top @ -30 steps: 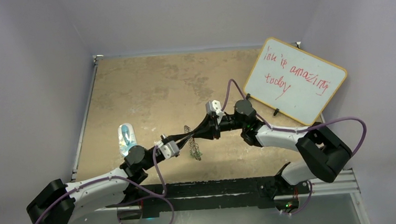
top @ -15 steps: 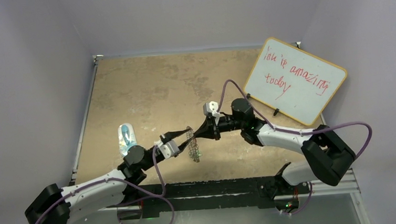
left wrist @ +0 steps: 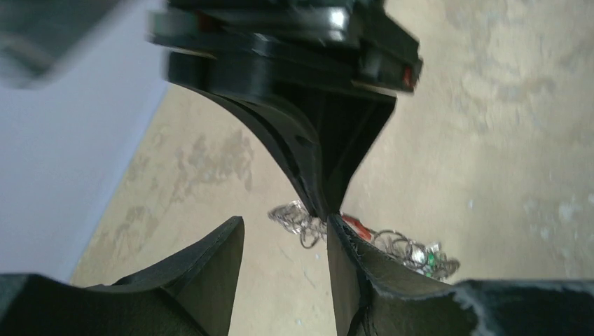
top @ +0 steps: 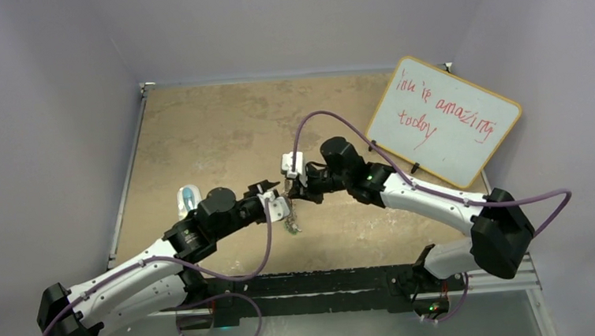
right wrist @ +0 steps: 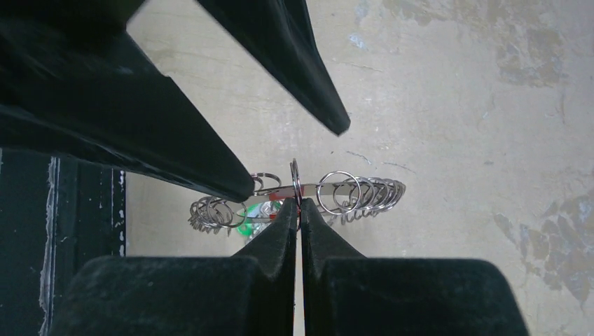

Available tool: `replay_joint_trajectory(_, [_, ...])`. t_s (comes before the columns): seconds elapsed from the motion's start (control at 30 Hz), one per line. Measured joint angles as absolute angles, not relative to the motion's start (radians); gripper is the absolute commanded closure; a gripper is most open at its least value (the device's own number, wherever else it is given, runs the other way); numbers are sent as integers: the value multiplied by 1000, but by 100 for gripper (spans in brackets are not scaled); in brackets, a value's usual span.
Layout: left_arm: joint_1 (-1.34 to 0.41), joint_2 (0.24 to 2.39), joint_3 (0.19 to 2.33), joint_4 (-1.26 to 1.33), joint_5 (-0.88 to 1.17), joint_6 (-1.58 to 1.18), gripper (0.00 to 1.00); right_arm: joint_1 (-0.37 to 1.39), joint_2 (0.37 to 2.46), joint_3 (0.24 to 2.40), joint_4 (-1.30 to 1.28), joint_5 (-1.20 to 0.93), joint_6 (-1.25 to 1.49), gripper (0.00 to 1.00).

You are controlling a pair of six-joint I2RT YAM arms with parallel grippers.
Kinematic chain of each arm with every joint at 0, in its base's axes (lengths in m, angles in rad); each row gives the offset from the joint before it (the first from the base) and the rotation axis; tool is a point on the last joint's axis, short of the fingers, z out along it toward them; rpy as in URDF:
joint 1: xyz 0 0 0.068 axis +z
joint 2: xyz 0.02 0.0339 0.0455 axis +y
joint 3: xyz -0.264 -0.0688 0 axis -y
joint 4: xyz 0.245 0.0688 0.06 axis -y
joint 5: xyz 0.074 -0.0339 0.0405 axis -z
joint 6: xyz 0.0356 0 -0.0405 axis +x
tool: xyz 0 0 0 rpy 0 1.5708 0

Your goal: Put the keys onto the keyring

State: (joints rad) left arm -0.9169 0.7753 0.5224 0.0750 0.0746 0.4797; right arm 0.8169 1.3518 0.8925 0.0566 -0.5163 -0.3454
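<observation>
Both arms reach from the near edge of the tabletop (top: 221, 134) to its middle, where the two tools meet tip to tip. The left tool (left wrist: 285, 221) is open: its fingers (left wrist: 210, 280) stand apart, with the right tool's tips and part of the keyring seen in the gap. One of its fingers ends just beside the keyring (right wrist: 335, 187); whether it touches, I cannot tell. The right tool (right wrist: 297, 204) is closed and grips the keyring by one small loop of the fringe, pinched between its tips. The keyring hangs from these tips, its loops spreading to both sides of the right tool. Among the loops, just beside the right tool's tips, sits the red-headed key (left wrist: 356, 227); the green-headed key (left wrist: 429, 257) is a little further along the ring from them. Whether the keys are threaded on the ring, the pictures do not show. On the outer side of the left tool, near its wrist, a clear bluish object (top: 188, 199) lies on the tabletop. Beyond the right tool, well apart, a whiteboard (top: 445, 118) with red writing stands tilted.
</observation>
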Motion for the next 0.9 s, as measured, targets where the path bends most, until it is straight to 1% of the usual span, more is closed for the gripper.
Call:
replay_joint_trajectory(0.13, [-917,787,527,-68,75,541,57,860,1377,952,-24,-470,-374,100])
replay_joint_trajectory(0.2, [-917,787,527,-99,74,559,62,868,1381,962,-41,-461,-380,100])
replay_joint_trajectory(0.33, [-917,787,527,-106,71,574,72,875,1382,965,-54,-459,-384,100])
replay_joint_trajectory(0.5, [-917,788,525,-86,80,593,80,883,1385,965,-60,-459,-387,100])
replay_joint_trajectory(0.77, [-917,827,525,-69,101,607,86,892,1390,965,-62,-459,-387,100])
replay_joint_trajectory(0.9, [-917,847,525,-58,107,615,100,892,1390,965,-62,-459,-387,100])
